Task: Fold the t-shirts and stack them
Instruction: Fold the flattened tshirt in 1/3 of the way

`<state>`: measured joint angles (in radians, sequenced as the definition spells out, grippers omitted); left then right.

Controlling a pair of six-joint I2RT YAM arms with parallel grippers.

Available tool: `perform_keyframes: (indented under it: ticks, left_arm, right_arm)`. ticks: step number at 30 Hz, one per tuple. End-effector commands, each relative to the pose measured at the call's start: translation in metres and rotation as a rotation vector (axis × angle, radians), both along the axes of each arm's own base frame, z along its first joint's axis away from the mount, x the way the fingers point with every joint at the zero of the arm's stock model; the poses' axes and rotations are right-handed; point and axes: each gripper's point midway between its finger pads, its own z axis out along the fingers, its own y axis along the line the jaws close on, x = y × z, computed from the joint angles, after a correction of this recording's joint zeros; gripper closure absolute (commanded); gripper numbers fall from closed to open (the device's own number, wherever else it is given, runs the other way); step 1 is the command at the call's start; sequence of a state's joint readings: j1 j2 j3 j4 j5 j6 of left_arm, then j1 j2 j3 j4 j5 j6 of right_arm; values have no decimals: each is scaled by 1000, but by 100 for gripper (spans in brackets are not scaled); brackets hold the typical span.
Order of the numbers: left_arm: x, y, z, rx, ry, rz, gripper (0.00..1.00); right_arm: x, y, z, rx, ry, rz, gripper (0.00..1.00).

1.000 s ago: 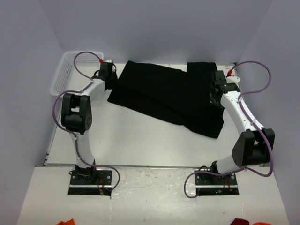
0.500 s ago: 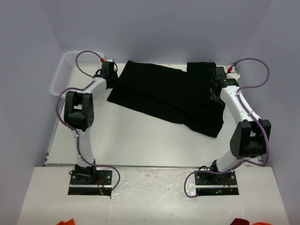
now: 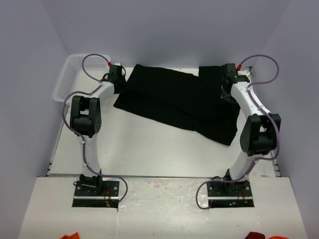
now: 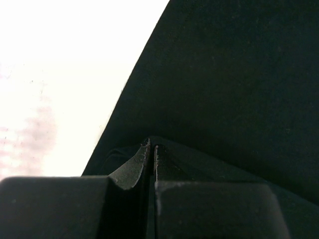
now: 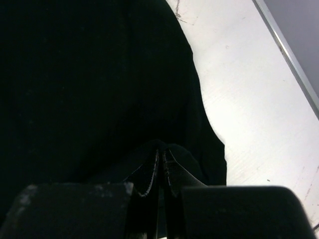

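From the overhead camera I see a white desk (image 3: 149, 144) with the black t-shirts (image 3: 174, 102) spread across its far half as one wide dark sheet. The sheet runs from the far left toward the right, and its lower edge slants down to a corner on the right side. The cloth lies in overlapping layers, and I cannot tell how many garments there are. The left arm reaches up the left side of the desk, and the left tool (image 3: 118, 81) sits on the left edge of the cloth. The right arm reaches up the right side, and the right tool (image 3: 225, 93) is over the right part of the cloth near the far corner. A white mesh basket (image 3: 67, 77) stands at the far left corner, just beside the left arm and apart from the cloth. In the left wrist camera the left tool (image 4: 152, 147) has its fingers pressed together, with a small ridge of the black t-shirts (image 4: 224, 74) pinched between the tips. The cloth's straight edge runs diagonally against the bright desk (image 4: 60, 64). In the right wrist camera the right tool (image 5: 162, 152) is likewise pressed together on a raised fold of the black t-shirts (image 5: 89, 74). There the cloth's curved edge meets the bare desk (image 5: 249, 99) on the right.
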<state>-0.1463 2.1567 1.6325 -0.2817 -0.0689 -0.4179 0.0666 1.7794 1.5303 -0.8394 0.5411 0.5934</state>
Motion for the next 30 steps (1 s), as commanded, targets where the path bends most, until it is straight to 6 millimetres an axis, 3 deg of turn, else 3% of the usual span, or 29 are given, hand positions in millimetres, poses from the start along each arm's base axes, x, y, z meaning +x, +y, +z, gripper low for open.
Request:
perform_keyframes:
  ticks: [1,5,8,9,10,11,12,14,16,17,18,20,21,22,23,24,25,26,27,28,29,30]
  left_arm:
    - [15,6,12,48,-42,1,100]
    - [18,6,12,48,-52,-2,100]
    - [20,6,13,47,-66,-2,90]
    - [20,6,14,48,-70,0,69]
    - [18,7,14,49,-74,1,61]
    - [21,6,20,47,-99,-2,44]
    - [21,7,24,50,-115,4,34]
    - [24,9,44,53,-179,6,24]
    - [18,11,59,61,-224,9,12]
    - [19,12,103,47,-323,15,8]
    - [14,12,124,44,-367,21,6]
    - [-8,6,192,23,-515,2,1]
    - [-19,-6,209,12,-555,-30,0]
    - [-37,-9,233,-2,-603,-45,0]
    - [-46,-13,240,-28,-606,-56,0]
    - [-54,-22,240,-67,-596,-87,0]
    - [-65,-24,232,-93,-575,-98,0]
    - [-72,-35,227,-147,-554,-133,3]
    - [-77,-38,214,-160,-516,-149,8]
    - [-86,-40,192,-166,-442,-159,19]
    - [-92,-49,184,-200,-415,-198,54]
    - [-95,-55,178,-218,-403,-231,82]
  right_arm:
    - [19,-1,11,-9,-37,17,100]
    - [27,-3,12,-22,-43,16,100]
    - [35,-3,14,-26,-49,19,100]
    - [37,-4,13,-28,-45,27,100]
    - [39,-3,14,-32,-45,32,98]
    - [45,-5,14,-39,-46,31,93]
    - [48,-5,15,-44,-47,37,91]
    - [60,-4,17,-34,-58,49,87]
    - [71,-5,25,-48,-82,70,74]
    - [81,-5,40,-58,-121,76,63]
    - [84,-6,50,-68,-140,78,39]
    - [90,-6,78,-76,-195,101,15]
    - [87,-9,96,-99,-220,90,7]
    - [84,-9,109,-99,-235,96,6]
    - [77,-6,120,-83,-237,111,5]
    - [72,6,125,-17,-252,124,5]
    - [56,12,146,23,-290,128,5]
    - [42,32,130,93,-259,168,4]
    - [30,46,132,128,-270,206,4]
    - [7,58,159,153,-351,256,5]
    - [-3,81,134,180,-335,331,27]
    - [-16,91,136,199,-359,368,57]
